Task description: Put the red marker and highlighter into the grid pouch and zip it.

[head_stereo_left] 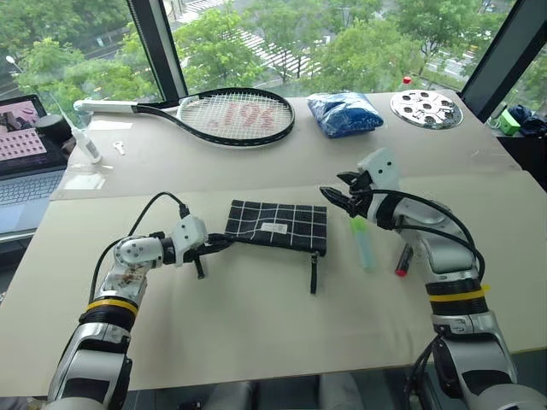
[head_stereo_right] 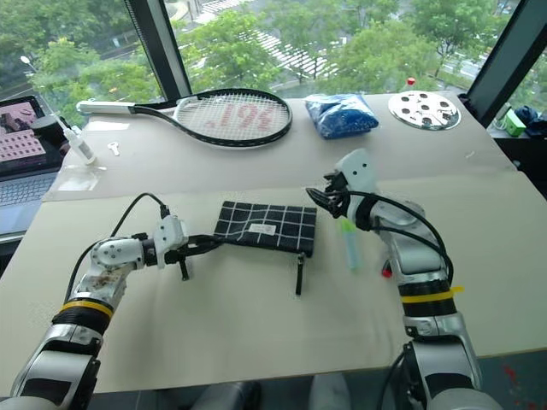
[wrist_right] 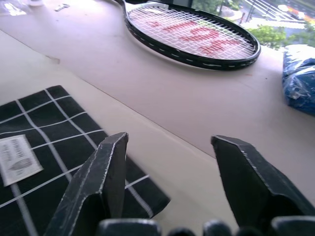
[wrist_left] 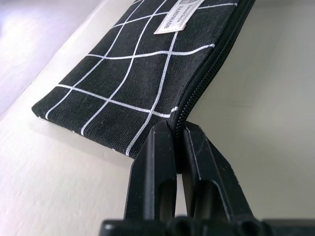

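The grid pouch point(head_stereo_left: 278, 224) lies flat in the middle of the near table, its white label up and its black pull cord point(head_stereo_left: 314, 273) trailing toward the front edge. My left gripper point(head_stereo_left: 226, 243) is shut on the pouch's left corner by the zipper end; the left wrist view shows the fingertips point(wrist_left: 162, 142) pinching the fabric. The pale green highlighter point(head_stereo_left: 364, 245) lies just right of the pouch. Farther right is the red marker point(head_stereo_left: 402, 261), partly hidden behind my right forearm. My right gripper point(head_stereo_left: 336, 193) hangs open and empty above the pouch's right end.
On the far table lie a tennis racket point(head_stereo_left: 231, 115), a wrinkled blue bag point(head_stereo_left: 344, 113) and a round metal disc point(head_stereo_left: 426, 108). A laptop point(head_stereo_left: 21, 154) and a small white bottle point(head_stereo_left: 85, 141) sit at the far left. A seam point(head_stereo_left: 256, 190) divides the two tabletops.
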Controlling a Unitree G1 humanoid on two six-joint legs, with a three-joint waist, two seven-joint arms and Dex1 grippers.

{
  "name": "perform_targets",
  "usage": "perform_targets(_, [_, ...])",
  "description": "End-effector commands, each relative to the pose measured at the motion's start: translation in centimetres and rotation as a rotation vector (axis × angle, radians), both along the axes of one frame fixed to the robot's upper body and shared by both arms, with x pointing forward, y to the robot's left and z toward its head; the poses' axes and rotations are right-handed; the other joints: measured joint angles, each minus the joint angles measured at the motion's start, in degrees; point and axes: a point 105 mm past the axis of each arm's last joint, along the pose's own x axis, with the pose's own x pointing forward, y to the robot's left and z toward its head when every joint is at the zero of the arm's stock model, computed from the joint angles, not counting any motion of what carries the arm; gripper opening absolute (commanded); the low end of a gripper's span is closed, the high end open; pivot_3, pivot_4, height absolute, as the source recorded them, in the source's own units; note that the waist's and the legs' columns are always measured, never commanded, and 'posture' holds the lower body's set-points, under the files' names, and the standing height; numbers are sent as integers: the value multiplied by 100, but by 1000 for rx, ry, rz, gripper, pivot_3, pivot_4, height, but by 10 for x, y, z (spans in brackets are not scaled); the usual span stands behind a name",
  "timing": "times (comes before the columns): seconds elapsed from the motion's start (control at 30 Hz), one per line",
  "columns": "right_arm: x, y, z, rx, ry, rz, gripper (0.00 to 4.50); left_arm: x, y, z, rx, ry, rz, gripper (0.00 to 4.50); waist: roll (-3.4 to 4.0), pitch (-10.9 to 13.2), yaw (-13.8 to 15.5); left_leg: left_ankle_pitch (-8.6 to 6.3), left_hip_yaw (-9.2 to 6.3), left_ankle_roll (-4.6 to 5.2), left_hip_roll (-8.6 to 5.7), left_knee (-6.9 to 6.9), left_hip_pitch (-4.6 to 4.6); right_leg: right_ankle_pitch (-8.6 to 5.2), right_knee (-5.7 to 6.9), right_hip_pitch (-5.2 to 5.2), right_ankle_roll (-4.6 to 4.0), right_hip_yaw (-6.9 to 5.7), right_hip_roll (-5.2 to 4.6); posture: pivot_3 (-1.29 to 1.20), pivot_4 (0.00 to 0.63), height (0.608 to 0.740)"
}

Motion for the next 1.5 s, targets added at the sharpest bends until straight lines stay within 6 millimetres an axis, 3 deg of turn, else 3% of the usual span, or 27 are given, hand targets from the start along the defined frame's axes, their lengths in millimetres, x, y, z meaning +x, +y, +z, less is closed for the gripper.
perform_targets(0.03, [-15, -17, 23, 32, -11, 4, 3879, 2, 6, 20, -160, 28, 163, 0, 1, 1, -13, 0, -1, 1, -3, 0, -1, 4, -2, 0, 2, 1, -1, 0, 150, 740])
perform_targets(0.27, [-40, -40, 10, 4, 44, -24, 3879, -9, 0, 23, -244, 140, 296, 0, 1, 1, 58, -1, 9, 2, -2, 5, 2, 8, -5, 6, -1, 4, 0, 0, 150, 740])
perform_targets(0.37, [-46, -33, 0, -12, 70, -12, 3879, -9, -8, 29, -283, 166, 319, 0, 1, 1, 65, -1, 19, 2, 0, 7, 3, 12, -6, 6, -3, 8, 1, 0, 150, 740])
perform_targets(0.47, [-47, -13, -10, 10, 93, 10, 3879, -7, -16, 34, -307, 177, 314, 0, 1, 1, 62, -1, 25, 1, 3, 10, 5, 15, -8, 6, -6, 11, 1, 0, 150, 740])
perform_targets(0.7, [-28, 21, -43, -29, 119, -44, 3879, -4, -24, 39, -318, 189, 298, 0, 0, 1, 86, 1, 30, -2, 3, 19, 8, 21, -7, 6, -10, 12, 1, 0, 150, 740])
perform_targets(1.0, [8, 24, -39, -32, 66, -155, 3879, -7, -29, 33, -301, 202, 283, 0, 1, 0, 80, 2, 32, -3, 4, 21, 7, 33, -8, 6, -11, 11, 3, 0, 150, 740])
perform_targets(1.17, [11, 43, -36, 5, 69, -104, 3879, -9, -31, 29, -287, 208, 280, 0, 1, 0, 62, 2, 32, -3, 5, 21, 6, 33, -7, 6, -11, 12, 3, 0, 150, 740])
perform_targets(1.33, [14, 48, -36, 5, 64, -98, 3879, -9, -31, 27, -281, 209, 280, 0, 2, 0, 51, 2, 31, -3, 5, 21, 6, 34, -7, 6, -11, 12, 4, 0, 150, 740])
perform_targets(1.5, [13, 59, -34, 5, 54, -42, 2406, -10, -33, 25, -277, 212, 278, 0, 2, 0, 38, 2, 31, -3, 5, 21, 6, 36, -6, 6, -11, 12, 4, 0, 150, 740])
